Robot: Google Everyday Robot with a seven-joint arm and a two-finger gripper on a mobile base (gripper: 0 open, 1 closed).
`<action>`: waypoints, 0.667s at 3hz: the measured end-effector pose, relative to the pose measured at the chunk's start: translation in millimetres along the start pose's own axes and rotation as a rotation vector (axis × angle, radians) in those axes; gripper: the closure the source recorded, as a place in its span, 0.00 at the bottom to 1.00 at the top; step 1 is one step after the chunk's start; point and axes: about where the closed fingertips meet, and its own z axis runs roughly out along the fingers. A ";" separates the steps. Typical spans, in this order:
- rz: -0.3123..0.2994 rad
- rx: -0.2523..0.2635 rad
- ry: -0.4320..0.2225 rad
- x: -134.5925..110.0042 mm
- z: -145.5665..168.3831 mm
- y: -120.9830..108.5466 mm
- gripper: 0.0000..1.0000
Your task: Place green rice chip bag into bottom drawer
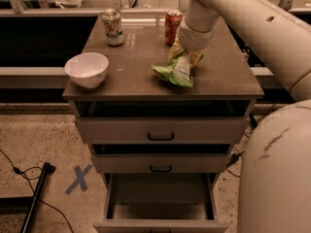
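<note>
The lime-green rice chip bag lies on the grey cabinet top, right of centre, with its white label facing up. My gripper reaches down from the white arm at the upper right. Its yellowish fingers are closed in on the bag's far end, and the bag rests on the top. The bottom drawer is pulled out wide below, and its plain inside is bare.
A white bowl stands at the top's left front. A green-white can and a red can stand at the back. The two upper drawers are slightly open. A blue X and a black pole are on the floor at the left.
</note>
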 end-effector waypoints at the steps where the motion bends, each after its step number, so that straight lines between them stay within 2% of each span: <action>1: 0.061 0.144 -0.104 3.6 -6.0 -0.8 0.96; 2: 0.134 0.238 -0.095 4.0 -51.5 1.8 1.00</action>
